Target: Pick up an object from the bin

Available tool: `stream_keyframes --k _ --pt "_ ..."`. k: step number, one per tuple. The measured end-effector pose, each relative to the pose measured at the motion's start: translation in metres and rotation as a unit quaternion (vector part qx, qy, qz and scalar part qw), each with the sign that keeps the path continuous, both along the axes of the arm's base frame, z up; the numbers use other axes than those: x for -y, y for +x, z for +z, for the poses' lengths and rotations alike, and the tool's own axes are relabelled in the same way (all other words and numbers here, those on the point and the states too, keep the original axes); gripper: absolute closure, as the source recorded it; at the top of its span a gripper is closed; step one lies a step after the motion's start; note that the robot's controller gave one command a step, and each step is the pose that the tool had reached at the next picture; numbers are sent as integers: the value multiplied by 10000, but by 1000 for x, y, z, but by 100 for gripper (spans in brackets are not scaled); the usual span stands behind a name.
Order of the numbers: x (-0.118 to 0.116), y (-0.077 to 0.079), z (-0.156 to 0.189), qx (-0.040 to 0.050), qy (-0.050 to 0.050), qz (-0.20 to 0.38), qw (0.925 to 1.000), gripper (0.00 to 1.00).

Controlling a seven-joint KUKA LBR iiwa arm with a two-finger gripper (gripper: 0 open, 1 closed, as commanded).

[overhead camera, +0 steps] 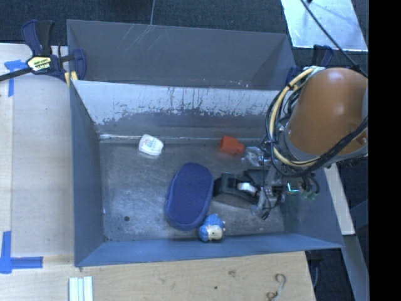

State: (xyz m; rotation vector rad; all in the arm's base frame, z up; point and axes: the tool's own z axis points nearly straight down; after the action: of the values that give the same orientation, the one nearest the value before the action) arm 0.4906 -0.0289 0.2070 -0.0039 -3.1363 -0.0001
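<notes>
Camera view: bin (88,187) with blue pouch (189,195), orange block (230,145), white disc (150,145).

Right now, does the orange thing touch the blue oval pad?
No, the orange thing lies apart from the blue oval pad, farther back.

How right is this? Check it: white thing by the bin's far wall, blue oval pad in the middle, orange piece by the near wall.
One slip: the camera view shows the orange piece by the far wall too, right of the white thing, not by the near wall. The blue oval pad does lie mid-bin.
</notes>
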Motion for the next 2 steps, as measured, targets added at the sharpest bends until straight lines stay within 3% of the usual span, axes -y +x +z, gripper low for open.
stream_keyframes --k 1,2 --pt "37 19 -40 21 -6 -469 9989 0" --pt "57 26 -139 15 -8 -1702 9854 0"
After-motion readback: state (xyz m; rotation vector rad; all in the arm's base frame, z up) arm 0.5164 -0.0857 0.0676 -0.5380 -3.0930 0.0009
